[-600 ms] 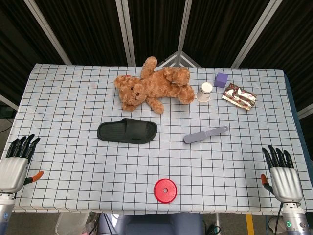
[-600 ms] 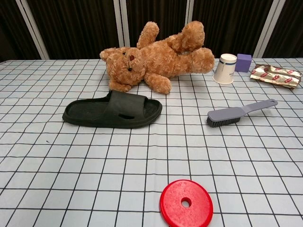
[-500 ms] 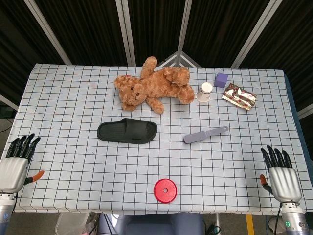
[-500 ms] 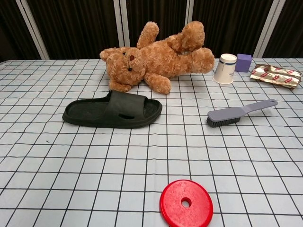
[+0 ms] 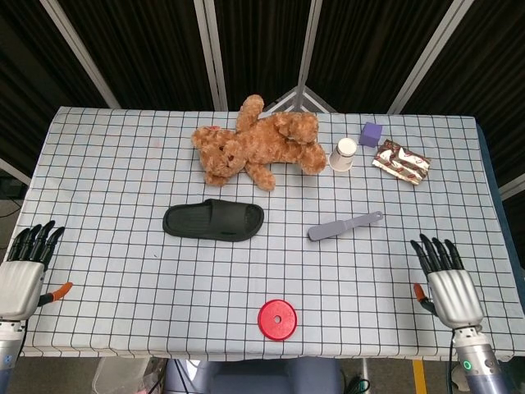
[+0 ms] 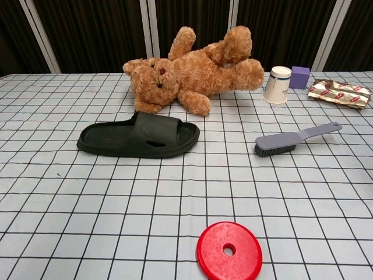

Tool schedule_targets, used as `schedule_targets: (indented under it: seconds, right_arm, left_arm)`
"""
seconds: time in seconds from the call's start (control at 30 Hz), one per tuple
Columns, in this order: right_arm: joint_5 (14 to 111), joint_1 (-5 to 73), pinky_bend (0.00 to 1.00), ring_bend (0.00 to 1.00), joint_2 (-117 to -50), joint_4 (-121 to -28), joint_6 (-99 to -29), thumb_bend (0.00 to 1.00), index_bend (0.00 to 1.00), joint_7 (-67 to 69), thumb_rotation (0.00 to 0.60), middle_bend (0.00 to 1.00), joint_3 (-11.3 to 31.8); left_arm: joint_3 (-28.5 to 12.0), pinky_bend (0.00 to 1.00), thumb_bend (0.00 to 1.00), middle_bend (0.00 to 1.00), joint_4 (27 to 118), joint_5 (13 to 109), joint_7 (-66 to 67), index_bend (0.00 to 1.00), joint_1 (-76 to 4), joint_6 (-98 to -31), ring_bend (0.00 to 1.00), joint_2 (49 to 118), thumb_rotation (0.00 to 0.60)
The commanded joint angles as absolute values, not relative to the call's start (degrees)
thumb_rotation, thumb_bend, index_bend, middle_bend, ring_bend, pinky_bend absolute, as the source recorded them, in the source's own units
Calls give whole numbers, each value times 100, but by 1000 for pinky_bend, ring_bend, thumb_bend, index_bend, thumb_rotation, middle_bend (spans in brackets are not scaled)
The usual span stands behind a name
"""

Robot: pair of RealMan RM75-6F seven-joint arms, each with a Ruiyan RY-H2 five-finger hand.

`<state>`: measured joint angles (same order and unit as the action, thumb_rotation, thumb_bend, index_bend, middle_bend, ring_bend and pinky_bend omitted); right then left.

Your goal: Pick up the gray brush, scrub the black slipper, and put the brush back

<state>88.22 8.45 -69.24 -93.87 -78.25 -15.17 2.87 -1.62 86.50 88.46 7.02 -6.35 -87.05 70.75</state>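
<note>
Nothing grasped yet. Gray brush lying flat on the counter, right of centre in the head view, long axis slanting up-right, handle toward the right edge. Right hand at lower right, fingers spread, empty, clearly nearer; brush up-left of it. Left hand at lower left, likewise spread and empty. Black slipper left of the brush, well apart.

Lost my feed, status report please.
Both robot hands, left and right, open, empty. Gray brush untouched, right of black slipper. Path clear.
</note>
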Motion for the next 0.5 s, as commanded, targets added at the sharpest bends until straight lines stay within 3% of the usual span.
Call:
schedule_targets:
  seconds: [0.03,0.27,0.5]
  right_arm:
    - [8757,1368,0,0,-7152,-9362,-7185,454,5,-1755,600,22,477]
    - [8435,2006,0,5,-7591,-9219,-6454,454,27,-2406,600,53,745]
    - [8059,2633,16,46,-8117,-8863,-5852,454,119,-2776,600,113,1031]
  left_arm:
    - [-180,2,97,0,8620,8786,598,0,-653,-8641,0,7047,600]
    - [-234,2,97,0,8520,8562,533,0,-739,-8355,0,7065,600]
    - [-252,3,98,0,8439,8357,567,0,-860,-7993,0,7077,600]
